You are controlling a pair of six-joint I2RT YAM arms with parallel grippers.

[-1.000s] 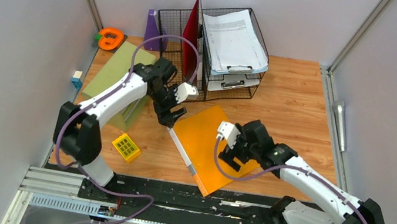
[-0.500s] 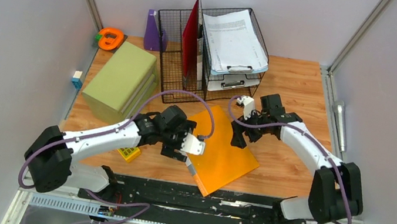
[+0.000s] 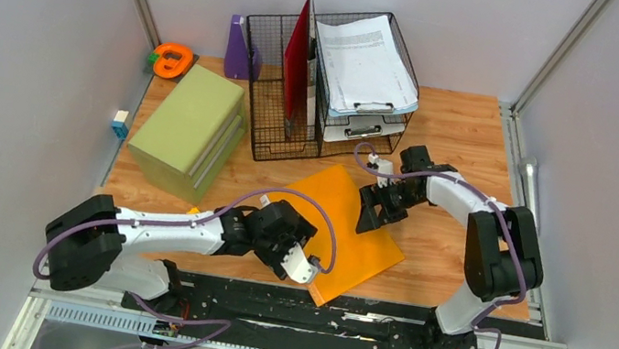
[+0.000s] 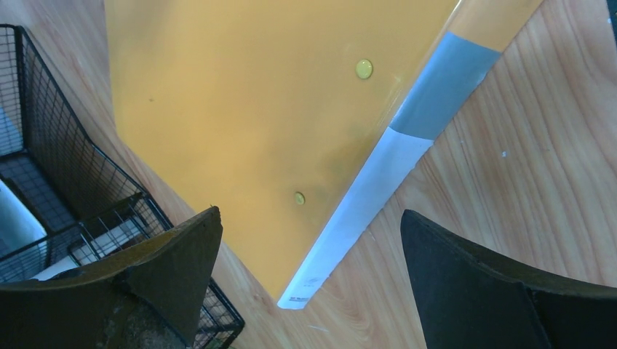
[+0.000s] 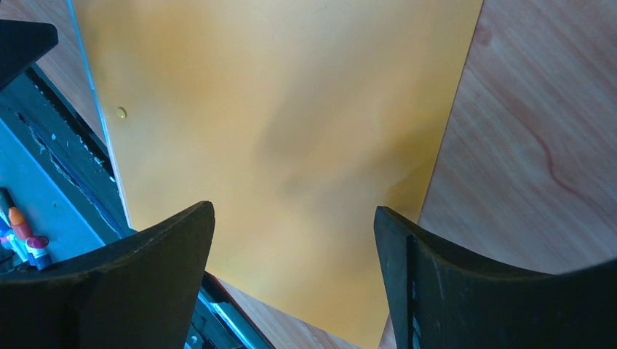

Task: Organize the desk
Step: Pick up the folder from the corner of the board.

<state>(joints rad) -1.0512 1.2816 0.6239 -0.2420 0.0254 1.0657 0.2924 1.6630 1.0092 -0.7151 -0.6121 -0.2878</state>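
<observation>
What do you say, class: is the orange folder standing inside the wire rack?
No, the orange folder lies flat on the desk, in front of the wire rack.

Folder [image 3: 351, 246] flat on desk [image 3: 459, 141], near front; wire rack [image 3: 275, 68] behind it; box [image 3: 188, 124] left of rack; papers [image 3: 364, 62] seemingly atop rack.

Bright, even overhead light casts soft shadows on the desk [image 3: 459, 141]; wrist views blur close up.
</observation>
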